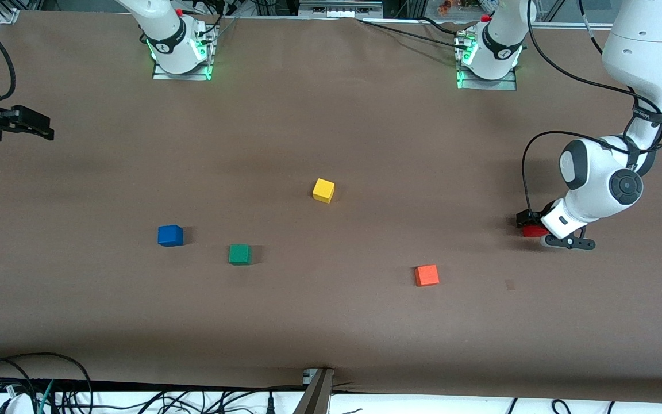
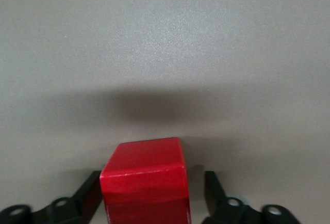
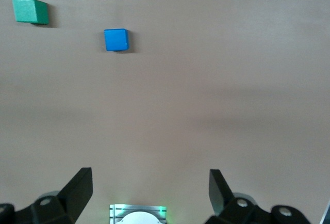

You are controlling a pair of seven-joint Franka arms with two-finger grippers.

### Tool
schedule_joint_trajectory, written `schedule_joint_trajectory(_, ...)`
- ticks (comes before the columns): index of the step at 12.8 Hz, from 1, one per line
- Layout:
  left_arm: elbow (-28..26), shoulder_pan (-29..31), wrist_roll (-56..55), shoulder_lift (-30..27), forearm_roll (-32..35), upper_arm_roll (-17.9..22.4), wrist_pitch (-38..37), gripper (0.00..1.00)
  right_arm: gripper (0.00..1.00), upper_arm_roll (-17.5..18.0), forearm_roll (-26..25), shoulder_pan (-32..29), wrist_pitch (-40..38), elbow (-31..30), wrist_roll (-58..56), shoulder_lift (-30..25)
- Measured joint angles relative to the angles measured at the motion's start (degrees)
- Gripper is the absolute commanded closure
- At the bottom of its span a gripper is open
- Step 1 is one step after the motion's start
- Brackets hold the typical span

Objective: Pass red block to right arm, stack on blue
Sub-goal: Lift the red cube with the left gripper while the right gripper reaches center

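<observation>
The red block [image 1: 532, 232] rests on the brown table near the left arm's end. My left gripper [image 1: 535, 231] is down around it. In the left wrist view the red block [image 2: 144, 177] sits between the fingers [image 2: 90, 195]. One finger is against its side, and the other finger [image 2: 214, 190] stands a little off it, so the gripper [image 2: 153, 199] is open. The blue block [image 1: 170, 236] lies toward the right arm's end, and also appears in the right wrist view [image 3: 116, 40]. My right gripper [image 1: 43, 131] waits in the air at that end, open [image 3: 149, 188] and empty.
A green cube [image 1: 239, 254] sits beside the blue block, slightly nearer the front camera. A yellow cube [image 1: 323, 190] lies mid-table. An orange cube [image 1: 426, 275] lies nearer the front camera than the red block. Cables run along the table's front edge [image 1: 135, 397].
</observation>
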Motion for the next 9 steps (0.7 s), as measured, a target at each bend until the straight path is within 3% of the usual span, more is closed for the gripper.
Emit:
schedule_joint_trajectory(2, 0.0, 0.0, 0.0, 0.0, 0.0, 0.0, 0.0, 0.86, 0.00, 0.0, 0.6, 0.0, 0.1, 0.0, 0.0, 1.4)
schedule_joint_trajectory(3, 0.1, 0.0, 0.0, 0.0, 0.0, 0.0, 0.1, 0.88, 0.00, 0.0, 0.6, 0.0, 0.2, 0.0, 0.0, 1.9)
schedule_joint_trajectory(6, 1.2, 0.0, 0.8, -0.5, 0.0, -0.3, 0.4, 0.87, 0.00, 0.2, 1.1, 0.1, 0.2, 0.1, 0.0, 2.3)
schedule_joint_trajectory(9, 3.0, 0.0, 8.6, -2.9, 0.0, -1.5, 0.5, 0.84, 0.00, 0.2, 2.7, 0.1, 0.1, 0.1, 0.0, 2.6)
